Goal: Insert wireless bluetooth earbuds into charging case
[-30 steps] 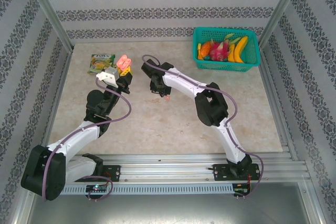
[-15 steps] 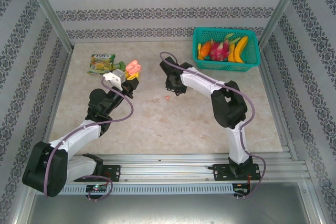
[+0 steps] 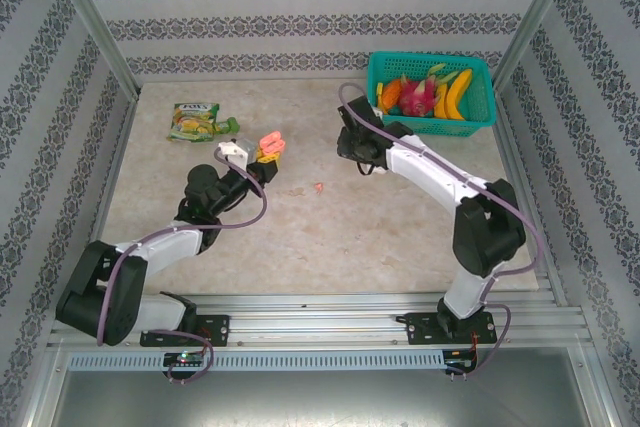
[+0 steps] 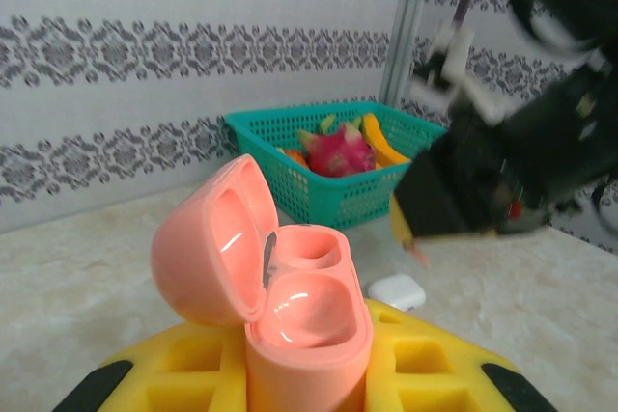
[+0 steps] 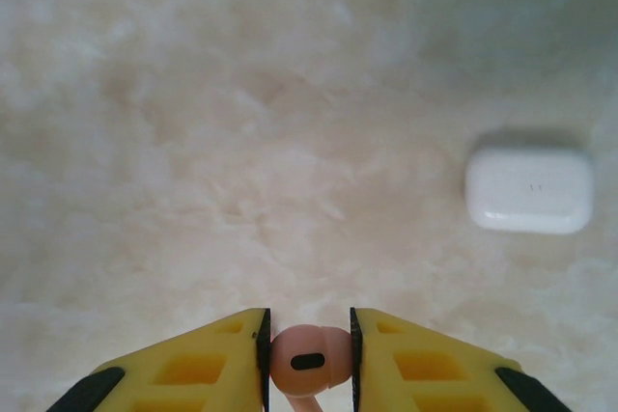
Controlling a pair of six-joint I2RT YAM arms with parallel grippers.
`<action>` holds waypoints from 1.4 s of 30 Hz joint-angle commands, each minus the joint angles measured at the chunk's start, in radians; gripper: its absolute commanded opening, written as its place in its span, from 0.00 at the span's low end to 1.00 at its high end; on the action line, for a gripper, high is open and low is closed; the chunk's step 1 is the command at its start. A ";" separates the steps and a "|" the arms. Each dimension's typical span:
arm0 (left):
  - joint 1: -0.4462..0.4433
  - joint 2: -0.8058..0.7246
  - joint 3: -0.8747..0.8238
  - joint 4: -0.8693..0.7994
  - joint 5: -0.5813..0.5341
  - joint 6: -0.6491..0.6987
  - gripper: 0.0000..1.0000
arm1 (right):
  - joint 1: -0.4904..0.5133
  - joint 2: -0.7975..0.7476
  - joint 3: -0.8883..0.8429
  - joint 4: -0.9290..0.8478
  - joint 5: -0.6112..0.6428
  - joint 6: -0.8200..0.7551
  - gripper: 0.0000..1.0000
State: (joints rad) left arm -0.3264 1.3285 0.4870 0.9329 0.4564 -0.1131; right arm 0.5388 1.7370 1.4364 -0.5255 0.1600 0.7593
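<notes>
My left gripper (image 3: pixel 262 154) is shut on a pink charging case (image 4: pixel 290 306), held upright above the table with its lid swung open to the left and both wells empty. My right gripper (image 5: pixel 308 335) is shut on a pale pink earbud (image 5: pixel 309 362), head between the yellow pads, stem pointing down. In the top view the right gripper (image 3: pixel 362 160) hangs to the right of the case (image 3: pixel 270 144), apart from it. A second pink earbud (image 3: pixel 318 187) lies on the table between the two arms.
A closed white case (image 5: pixel 529 190) lies on the marble table under the right gripper, also seen past the pink case (image 4: pixel 397 289). A teal basket (image 3: pixel 478 119) of toy fruit stands at the back right. A green snack packet (image 3: pixel 195 120) lies at the back left.
My right arm has swung right and back, away from the table's middle, carrying the pink earbud. My left gripper has moved right and lower with the open pink case.
</notes>
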 commanded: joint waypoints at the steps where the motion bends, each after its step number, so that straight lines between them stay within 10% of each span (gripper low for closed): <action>1: -0.016 0.033 0.050 0.064 0.044 0.022 0.00 | -0.001 -0.083 -0.020 0.074 0.001 -0.057 0.27; 20: -0.144 0.202 0.325 0.004 0.078 0.102 0.00 | 0.052 -0.432 -0.240 0.536 -0.107 -0.125 0.30; 42: -0.227 0.231 0.449 -0.074 -0.071 0.208 0.00 | 0.119 -0.488 -0.366 0.784 -0.136 -0.077 0.31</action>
State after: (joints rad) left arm -0.5377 1.5524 0.9039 0.8562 0.4084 0.0757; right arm 0.6460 1.2663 1.0859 0.1818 0.0353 0.6735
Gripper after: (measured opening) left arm 0.232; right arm 0.308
